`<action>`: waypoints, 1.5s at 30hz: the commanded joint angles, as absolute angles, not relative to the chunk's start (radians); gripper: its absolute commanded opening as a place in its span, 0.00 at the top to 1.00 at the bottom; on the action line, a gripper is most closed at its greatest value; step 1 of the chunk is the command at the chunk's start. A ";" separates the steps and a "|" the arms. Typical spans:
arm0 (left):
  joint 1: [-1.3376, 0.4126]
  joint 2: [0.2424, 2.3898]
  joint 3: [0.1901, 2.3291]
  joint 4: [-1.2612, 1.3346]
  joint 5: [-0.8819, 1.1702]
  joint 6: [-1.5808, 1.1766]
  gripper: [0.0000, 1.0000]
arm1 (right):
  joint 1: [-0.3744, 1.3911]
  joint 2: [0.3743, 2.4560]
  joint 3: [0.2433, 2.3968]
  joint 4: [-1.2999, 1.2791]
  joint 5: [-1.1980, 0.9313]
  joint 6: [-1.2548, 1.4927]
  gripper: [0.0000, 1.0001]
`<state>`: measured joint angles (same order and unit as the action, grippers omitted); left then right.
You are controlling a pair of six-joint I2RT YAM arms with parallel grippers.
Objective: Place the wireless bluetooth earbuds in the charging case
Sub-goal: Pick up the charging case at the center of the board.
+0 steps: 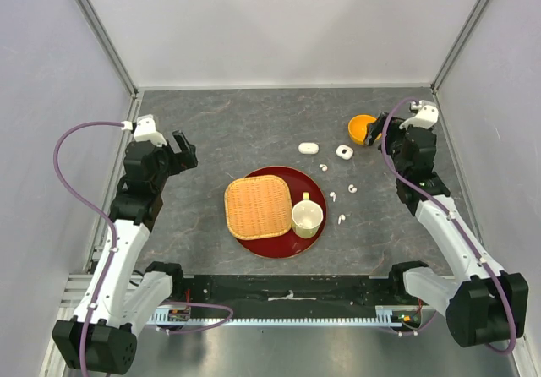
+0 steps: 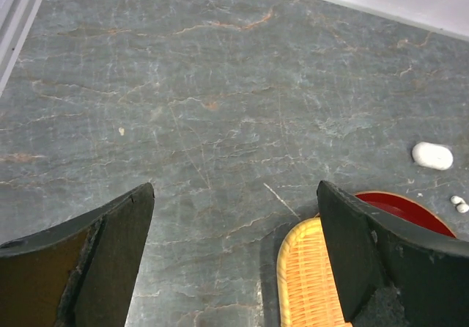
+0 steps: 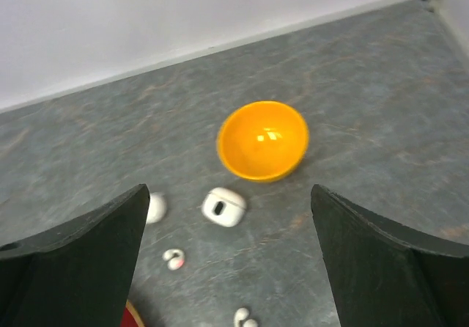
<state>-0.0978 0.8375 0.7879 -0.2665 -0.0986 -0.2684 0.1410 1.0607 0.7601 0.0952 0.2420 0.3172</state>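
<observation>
The grey marbled worktop (image 1: 254, 123) fills the overhead view. The left gripper (image 2: 234, 188), at the left of that view, is spread wide and holds nothing, with bare stone under it. The right gripper (image 3: 229, 191), at upper right, is likewise wide apart and empty. A round red plate (image 1: 279, 248) sits at centre, carrying a square woven tray (image 1: 258, 206) and, touching the tray's right edge, a cream cup (image 1: 306, 215). An orange bowl (image 1: 361, 128) stands at upper right, just beside the right gripper. Left of the bowl lies the charging case (image 1: 343, 151), its dark opening showing, and further left a closed white case (image 1: 308, 149). The four earbuds lie loose on the stone right of the plate: first earbud (image 1: 323, 166), second earbud (image 1: 352, 188), third earbud (image 1: 332, 196), fourth earbud (image 1: 341, 220).
</observation>
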 commanded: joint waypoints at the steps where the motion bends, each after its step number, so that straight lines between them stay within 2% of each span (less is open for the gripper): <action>1: -0.097 0.815 0.856 -0.324 -0.121 -0.206 0.02 | 0.144 1.040 0.794 0.193 -0.052 0.240 0.02; 6: -0.097 0.775 0.827 -0.309 0.043 -0.098 0.02 | 0.143 1.106 0.836 0.213 -0.144 0.129 0.02; 9: -0.097 0.744 0.798 -0.226 -0.041 -0.170 0.02 | 0.143 1.153 0.864 0.288 -0.180 0.078 0.02; 11: -0.097 0.745 0.795 -0.192 -0.038 -0.201 0.00 | 0.144 1.199 0.865 0.363 -0.094 0.115 0.02; 17: -0.097 0.764 0.809 -0.311 -0.005 -0.215 0.00 | 0.146 1.240 0.963 0.099 -0.120 0.034 0.02; 20: -0.097 0.704 0.744 -0.324 0.046 -0.198 0.00 | 0.146 1.220 0.974 0.037 -0.117 -0.084 0.02; 24: -0.097 0.651 0.661 -0.267 0.081 -0.206 0.00 | 0.146 1.187 0.994 -0.026 -0.075 -0.095 0.02; 28: -0.097 0.669 0.679 -0.340 0.133 -0.176 0.00 | 0.146 1.140 0.983 -0.071 -0.216 -0.081 0.02; 31: -0.097 0.710 0.696 -0.374 0.155 -0.172 0.00 | 0.146 1.129 0.997 -0.106 -0.221 -0.074 0.02; 40: -0.097 0.743 0.703 -0.414 0.169 -0.123 0.00 | 0.146 1.242 1.038 -0.150 -0.229 -0.126 0.04; 45: -0.097 0.713 0.666 -0.379 0.183 -0.083 0.00 | 0.146 1.342 1.097 -0.184 -0.322 -0.133 0.05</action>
<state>-0.0975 0.7425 0.6662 -0.4133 0.1417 -0.1497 0.1459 1.2945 1.0237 -0.1608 -0.2340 -0.1097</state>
